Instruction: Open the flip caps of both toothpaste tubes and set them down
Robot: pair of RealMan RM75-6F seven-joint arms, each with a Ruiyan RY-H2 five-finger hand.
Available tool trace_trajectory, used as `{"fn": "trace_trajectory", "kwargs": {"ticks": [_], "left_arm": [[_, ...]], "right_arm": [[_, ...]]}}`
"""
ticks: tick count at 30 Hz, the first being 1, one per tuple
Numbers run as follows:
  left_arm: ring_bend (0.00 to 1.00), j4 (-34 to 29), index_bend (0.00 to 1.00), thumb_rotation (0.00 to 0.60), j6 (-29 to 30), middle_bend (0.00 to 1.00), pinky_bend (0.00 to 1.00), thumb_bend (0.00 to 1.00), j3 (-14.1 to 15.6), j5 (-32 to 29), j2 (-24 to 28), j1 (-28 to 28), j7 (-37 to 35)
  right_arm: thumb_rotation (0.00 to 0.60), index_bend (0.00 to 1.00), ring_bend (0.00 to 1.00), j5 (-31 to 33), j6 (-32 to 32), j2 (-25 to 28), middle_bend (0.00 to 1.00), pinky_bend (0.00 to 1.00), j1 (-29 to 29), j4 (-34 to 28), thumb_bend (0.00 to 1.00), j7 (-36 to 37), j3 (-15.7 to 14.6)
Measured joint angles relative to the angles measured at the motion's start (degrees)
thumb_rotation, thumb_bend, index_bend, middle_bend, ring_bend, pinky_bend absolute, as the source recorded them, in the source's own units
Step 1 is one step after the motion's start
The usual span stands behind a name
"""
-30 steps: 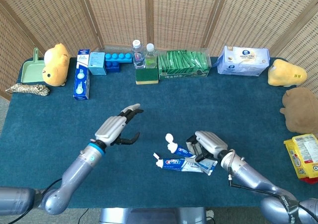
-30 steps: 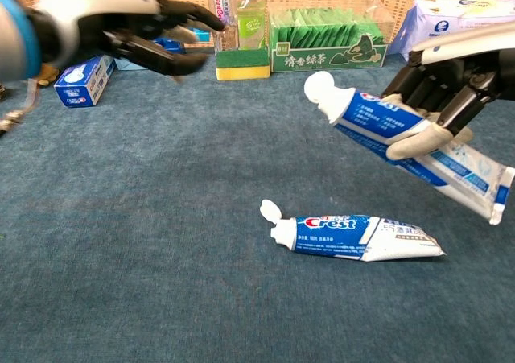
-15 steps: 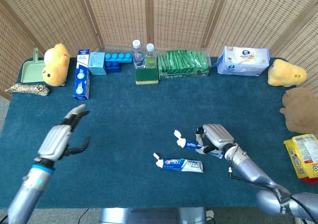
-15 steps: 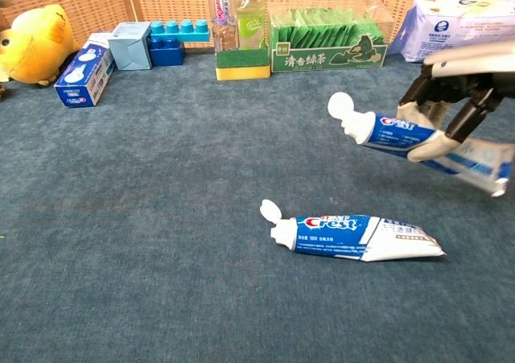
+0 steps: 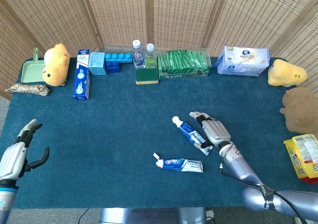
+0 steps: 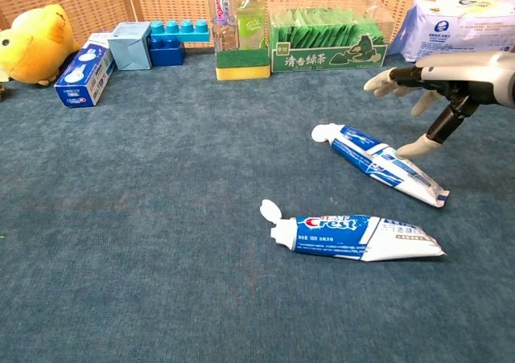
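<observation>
Our left hand (image 5: 17, 154) shows only at the lower left edge of the head view, fingers spread and holding nothing; its arm is cut off. A second ago it hovered mid-frame and our right hand (image 6: 451, 85) held the upper toothpaste tube (image 6: 378, 154) aloft. That tube now lies on the worktop (image 5: 99, 129), cap flipped open, right of centre. The right hand is spread open beside it, its thumb touching the tube. The Crest tube (image 6: 354, 234) lies just below, cap open.

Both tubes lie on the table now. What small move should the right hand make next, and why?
Probably lift the right hand up and away. Both the far tube and the near tube lie flat with caps flipped open, and the hand's fingers are spread, holding nothing.
</observation>
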Motion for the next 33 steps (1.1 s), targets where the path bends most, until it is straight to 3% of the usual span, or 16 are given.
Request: {"fn": "trace_trajectory", "kwargs": {"ticks": [8,16,20,25,30,33], "left_arm": [[0.00,3.47,0.11,0.419,0.37,0.00,0.12,0.43,-0.91,-0.65,-2.79,2.05,4.64],[0.00,6.22,0.14,0.458,2.84,0.03,0.09,0.43,0.10,3.12,-5.10,5.03,8.29],[0.00,7.46,0.17,0.459,7.27,0.06,0.09,0.43,0.19,6.12,-6.61,7.52,10.69],[0.00,7.81,0.19,0.475,11.50,0.08,0.09,0.43,1.04,10.48,-7.87,11.06,12.60],[0.03,7.88,0.21,0.569,13.47,0.12,0.09,0.43,2.15,13.43,-8.30,13.92,12.82],[0.03,8.00,0.21,0.580,14.51,0.11,0.09,0.43,2.51,14.65,-8.61,15.39,13.00]], "right_arm": [[0.600,0.08,0.00,-6.12,8.25,-0.06,0.04,0.19,-5.93,-0.42,0.24,4.57,0.32],[0.600,0.22,0.04,-18.81,21.57,-0.27,0.13,0.17,-15.11,0.95,0.31,10.32,-1.52],[0.600,0.22,0.05,-23.71,29.40,-0.94,0.14,0.17,-20.44,2.73,0.31,9.72,-3.25],[0.600,0.23,0.05,-26.66,33.91,-0.94,0.14,0.17,-25.59,2.48,0.31,5.63,-5.82],[0.600,0.26,0.05,-30.56,37.35,-0.36,0.14,0.16,-30.51,1.85,0.31,7.45,-8.02],[0.600,0.26,0.05,-32.83,38.40,0.32,0.14,0.16,-32.99,1.64,0.31,8.48,-9.50]]}}
